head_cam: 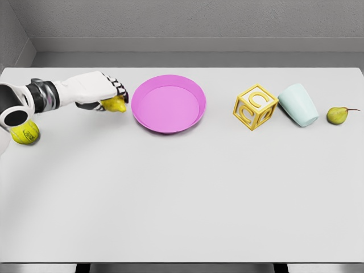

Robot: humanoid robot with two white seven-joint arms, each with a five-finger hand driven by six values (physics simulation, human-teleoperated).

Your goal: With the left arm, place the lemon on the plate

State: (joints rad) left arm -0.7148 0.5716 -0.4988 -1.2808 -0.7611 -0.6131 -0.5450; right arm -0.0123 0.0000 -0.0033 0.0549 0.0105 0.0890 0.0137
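One white robot arm enters from the left of a white table [182, 199], and its left hand [99, 91] reaches toward the middle, its fingers curled around a small yellow lemon [115, 104]. The lemon shows beneath the palm and fingertips, close to the tabletop; whether it rests on the surface or is lifted just clear cannot be told. Just to its right, near but apart, sits a shallow magenta plate [168, 104] with a raised rim. Near the arm's elbow, at the far left, lies a yellow-green tennis ball [24, 133]. To the right of the plate, well apart, are a yellow letter block [255, 106], a pale mint cup [298, 104] lying on its side, and a small green pear [338, 115]. No right arm is visible. The lemon is probably light and firm, with a smooth rounded skin that could roll or slip, so a wrap around its widest middle seems safest, clearing the plate's rim before release.
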